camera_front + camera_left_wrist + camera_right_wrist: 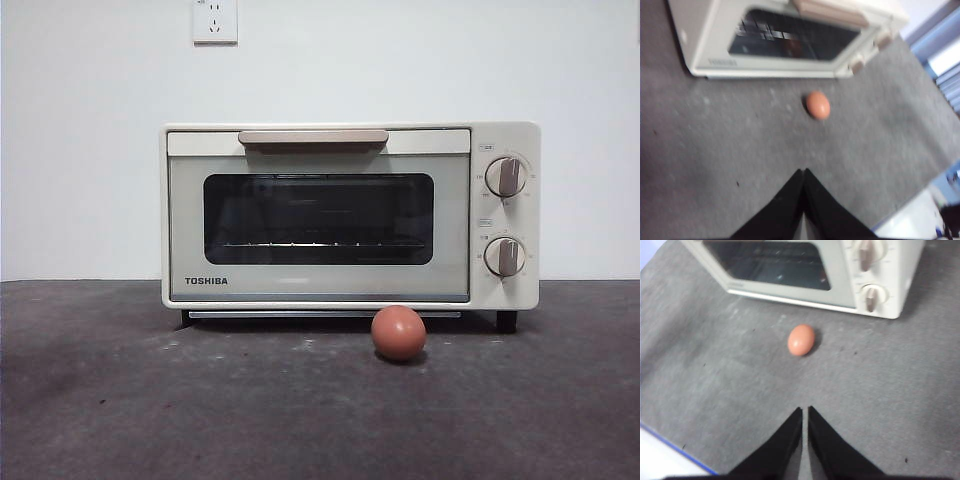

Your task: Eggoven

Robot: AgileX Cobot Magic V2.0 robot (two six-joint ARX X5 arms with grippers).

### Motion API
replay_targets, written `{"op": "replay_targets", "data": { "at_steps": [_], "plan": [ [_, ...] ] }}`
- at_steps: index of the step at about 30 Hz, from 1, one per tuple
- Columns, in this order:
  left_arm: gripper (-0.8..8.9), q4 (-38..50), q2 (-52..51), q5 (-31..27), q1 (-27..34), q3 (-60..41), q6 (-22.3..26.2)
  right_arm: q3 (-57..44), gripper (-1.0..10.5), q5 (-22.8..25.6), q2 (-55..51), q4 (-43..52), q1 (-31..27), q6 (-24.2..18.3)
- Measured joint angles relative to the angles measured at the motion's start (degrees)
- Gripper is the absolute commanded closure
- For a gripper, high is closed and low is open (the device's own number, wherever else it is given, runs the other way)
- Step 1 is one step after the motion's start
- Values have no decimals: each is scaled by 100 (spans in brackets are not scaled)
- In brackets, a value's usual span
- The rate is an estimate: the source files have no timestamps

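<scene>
A cream TOSHIBA toaster oven (350,215) stands on the dark grey table, its door closed, with a dark glass window and two grey knobs (505,177) at its right. A small reddish-brown egg (398,332) lies on the table just in front of the oven, below the door's right part. The egg also shows in the left wrist view (818,105) and in the right wrist view (801,340). My left gripper (804,172) is shut and empty, well back from the egg. My right gripper (805,410) is shut and empty, also back from the egg. Neither arm shows in the front view.
A white wall with a socket (215,20) stands behind the oven. The dark grey table surface (150,400) stretches in front. Blue and white items (940,50) lie past the table's edge in the left wrist view.
</scene>
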Motion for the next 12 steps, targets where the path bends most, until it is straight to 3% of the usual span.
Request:
{"op": "replay_targets", "data": {
  "at_steps": [2,7,12],
  "plan": [
    [808,-44,17,2,-98,0,87,4,916,0,31,-4,116,-42],
    [808,-31,13,2,-146,0,144,4,609,26,70,-2,229,-17],
    [808,-28,15,0,-146,0,144,7,597,28,151,4,249,232]
  ]
}}
